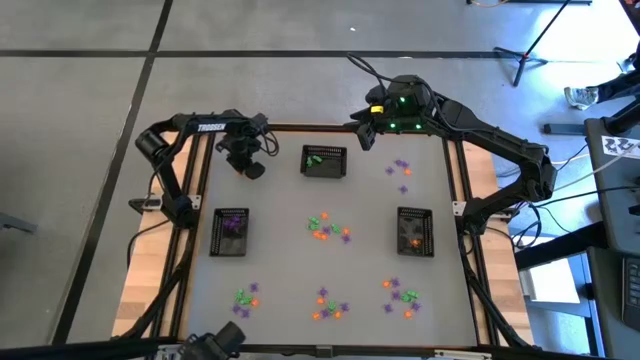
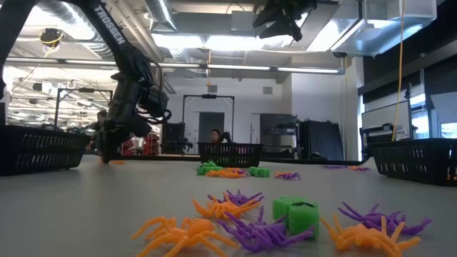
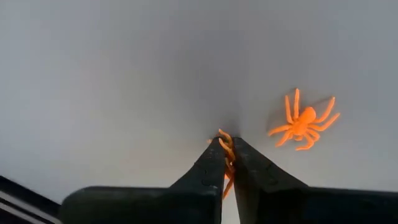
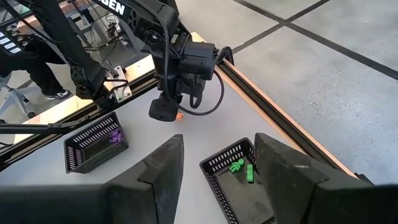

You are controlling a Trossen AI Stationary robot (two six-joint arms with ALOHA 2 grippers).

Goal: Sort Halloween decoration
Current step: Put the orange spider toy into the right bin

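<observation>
The left gripper (image 3: 227, 163), low at the grey bench's (image 1: 280, 200) far left corner, has its fingers pinched on an orange spider (image 3: 226, 152) beside a second one (image 3: 303, 122), seemingly a pickup bound for the other gripper; the right gripper (image 4: 217, 163) waits gaping above the green-filled basket (image 4: 239, 177), an open workshop behind.

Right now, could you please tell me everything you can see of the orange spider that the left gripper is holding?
The orange spider is a tiny toy, plastic by its look, pinched between the shut fingers of the left gripper. Only a few thin curved legs poke out above and below the fingertips; its body is hidden between them. It sits just over the grey table near the far left corner, and whether it touches the surface cannot be told. A second orange spider lies flat close beside it, apart from it.
</observation>
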